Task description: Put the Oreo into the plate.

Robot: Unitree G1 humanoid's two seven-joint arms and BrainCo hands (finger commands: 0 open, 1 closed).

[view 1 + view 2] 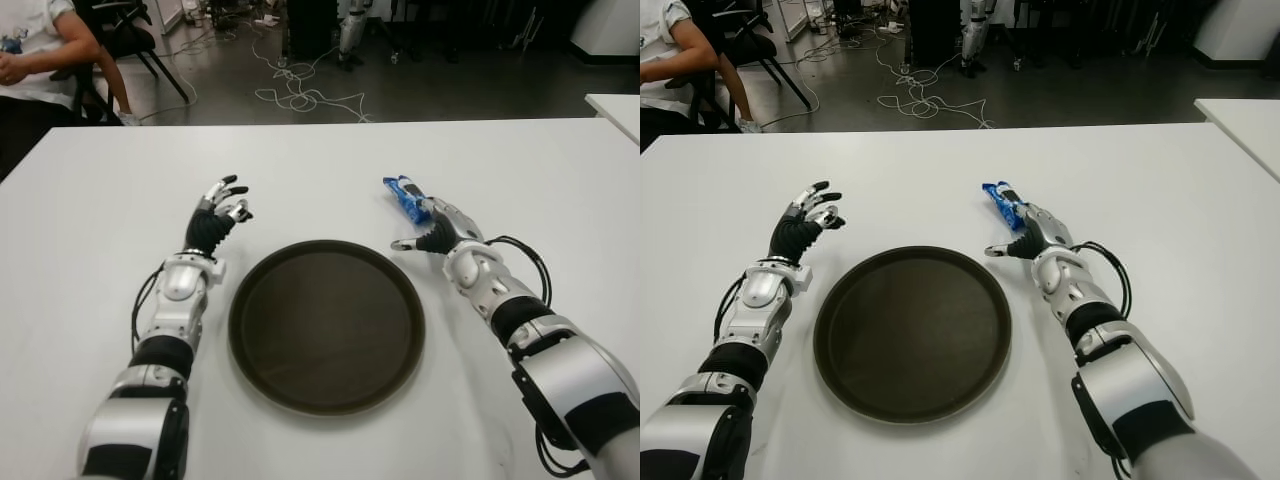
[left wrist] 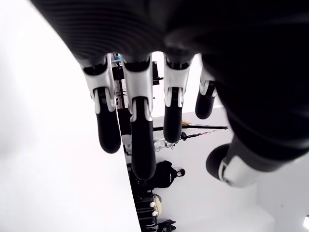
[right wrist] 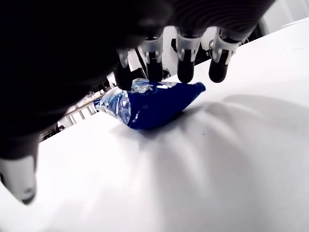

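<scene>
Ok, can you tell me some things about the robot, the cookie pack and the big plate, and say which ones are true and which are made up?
1. The blue Oreo pack lies on the white table. True.
2. The Oreo pack is already in the dark round plate. False: the plate holds nothing, and the pack lies beyond its rim on the robot's right.
3. The right hand is at the pack, its fingers spread over it and not closed on it. True.
4. The left hand holds the pack. False: it holds nothing, fingers open, to the left of the plate.
5. The plate sits between the two arms. True.
</scene>
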